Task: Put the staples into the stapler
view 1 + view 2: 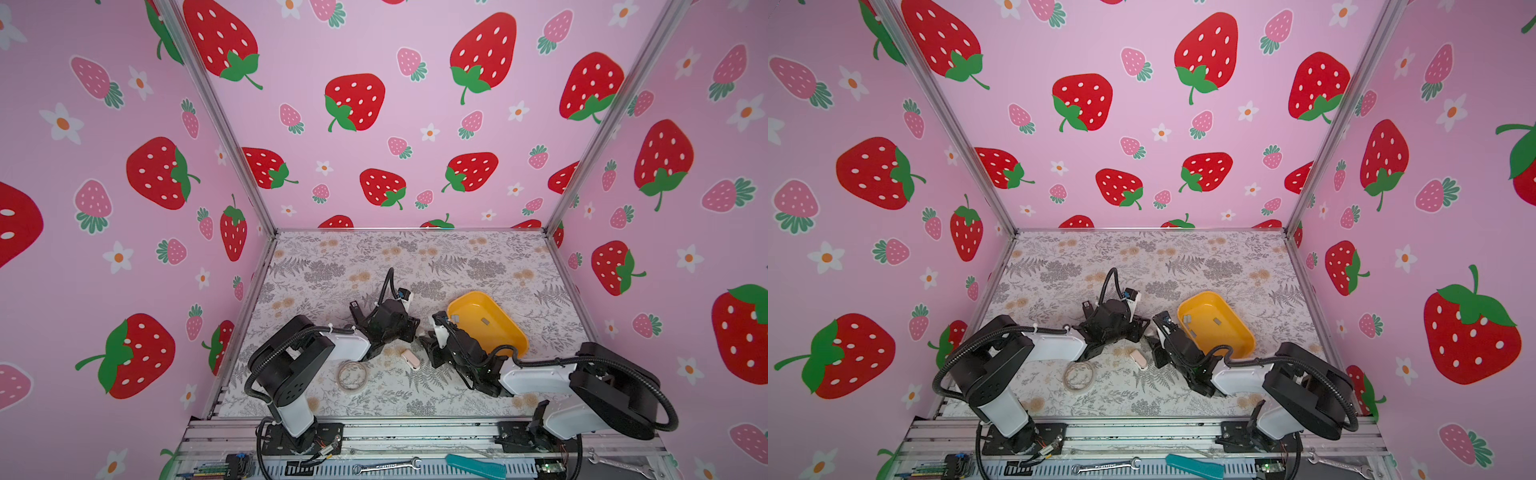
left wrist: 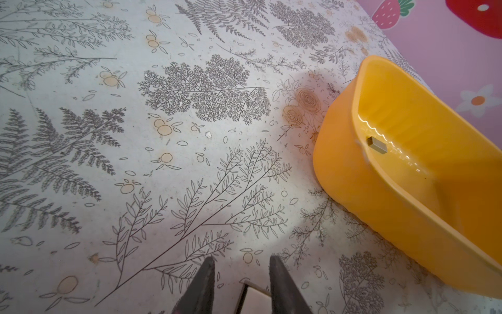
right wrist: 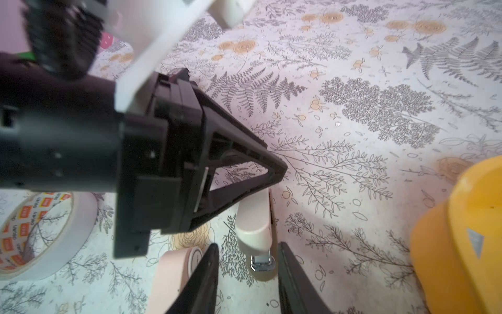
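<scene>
A pale cream stapler (image 3: 254, 217) lies low over the table between my two grippers. My left gripper (image 2: 240, 258) is open over it, and its body (image 2: 256, 299) shows between the fingers. The stapler's metal end (image 3: 260, 262) sits between the fingers of my right gripper (image 3: 248, 244), which is open with a gap on each side. In both top views the two grippers (image 1: 415, 328) (image 1: 424, 341) meet at the table's middle and hide this stapler. The staples (image 1: 485, 321) (image 1: 1218, 320) (image 2: 377, 145), short grey strips, lie in the yellow tray (image 1: 494, 336) (image 1: 1229, 340) (image 2: 353, 190) (image 3: 440, 258).
A second, pink stapler (image 1: 409, 358) (image 1: 1138, 358) (image 3: 173, 274) lies on the table just in front of the grippers. A roll of tape (image 1: 340, 376) (image 1: 1065, 376) (image 3: 81, 231) sits nearer the front left. The yellow tray stands close to the right arm.
</scene>
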`<state>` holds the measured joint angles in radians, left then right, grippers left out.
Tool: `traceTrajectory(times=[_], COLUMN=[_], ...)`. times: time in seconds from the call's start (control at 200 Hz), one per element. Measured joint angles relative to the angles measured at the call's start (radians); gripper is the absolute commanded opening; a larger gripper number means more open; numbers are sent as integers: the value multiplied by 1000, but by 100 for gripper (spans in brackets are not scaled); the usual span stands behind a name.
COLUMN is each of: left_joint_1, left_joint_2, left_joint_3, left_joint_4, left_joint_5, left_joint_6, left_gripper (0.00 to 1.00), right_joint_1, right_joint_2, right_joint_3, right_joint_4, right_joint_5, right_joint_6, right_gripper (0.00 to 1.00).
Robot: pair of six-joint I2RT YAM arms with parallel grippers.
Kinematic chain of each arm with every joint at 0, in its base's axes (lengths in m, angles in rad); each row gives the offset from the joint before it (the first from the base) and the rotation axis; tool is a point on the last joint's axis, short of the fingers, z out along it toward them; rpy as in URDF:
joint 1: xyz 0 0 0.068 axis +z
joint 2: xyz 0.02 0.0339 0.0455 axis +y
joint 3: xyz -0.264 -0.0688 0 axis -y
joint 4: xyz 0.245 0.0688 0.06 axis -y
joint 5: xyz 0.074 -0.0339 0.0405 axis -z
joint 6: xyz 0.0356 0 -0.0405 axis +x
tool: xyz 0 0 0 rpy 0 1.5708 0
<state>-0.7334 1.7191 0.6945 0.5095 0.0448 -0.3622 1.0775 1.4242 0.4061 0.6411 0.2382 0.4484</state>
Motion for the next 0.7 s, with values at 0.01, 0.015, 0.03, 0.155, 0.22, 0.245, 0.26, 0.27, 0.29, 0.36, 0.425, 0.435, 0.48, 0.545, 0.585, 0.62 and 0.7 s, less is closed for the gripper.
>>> traceTrajectory(times=[0.01,0.015,0.03,0.155,0.22,0.245,0.26,0.27,0.29,0.36,0.425,0.435,0.48,0.545,0.585,0.62,0.7], left_joint_1=[0,-1,-2,-10,-17,-19,-20,-21,-24,-32,-39,-40,-44,-48,-49,-50,-50], left_joint_2=[0,0,0,0,0,0,0,0,0,0,0,0,0,0,0,0,0], left_joint_3=[0,0,0,-9,-16,-17,-18,-18,-18,-18,-20,-21,-23,-27,-31,-34,-42], left_joint_4=[2,2,4,18,18,18,18,18,18,19,23,24,26,32,35,40,50], left_joint_5=[0,0,0,-4,-10,-12,-13,-14,-18,-29,-38,-39,-44,-50,-53,-57,-63], left_joint_6=[0,0,0,0,0,0,1,1,1,3,6,7,8,11,12,13,13], left_gripper=[37,36,37,37,37,37,37,37,37,37,37,37,37,37,37,37,37], right_joint_1=[0,0,0,0,-1,-1,-1,-1,-2,-6,-8,-8,-10,-14,-16,-18,-21], right_joint_2=[-3,-4,-10,-26,-21,-17,-13,-10,-2,27,56,61,81,106,119,130,148], right_joint_3=[0,0,0,0,2,5,8,10,14,34,51,53,63,72,74,77,78], right_joint_4=[-1,-1,-2,-5,-10,-13,-14,-15,-15,-16,-15,-14,-15,-15,-15,-14,-10], right_joint_5=[0,0,0,6,8,9,10,11,11,15,18,19,21,24,25,26,27], right_joint_6=[0,0,0,-1,-2,-1,-1,0,0,0,0,0,0,0,0,1,2], right_gripper=[36,36,35,32,30,29,29,29,28,27,26,26,25,24,24,24,24])
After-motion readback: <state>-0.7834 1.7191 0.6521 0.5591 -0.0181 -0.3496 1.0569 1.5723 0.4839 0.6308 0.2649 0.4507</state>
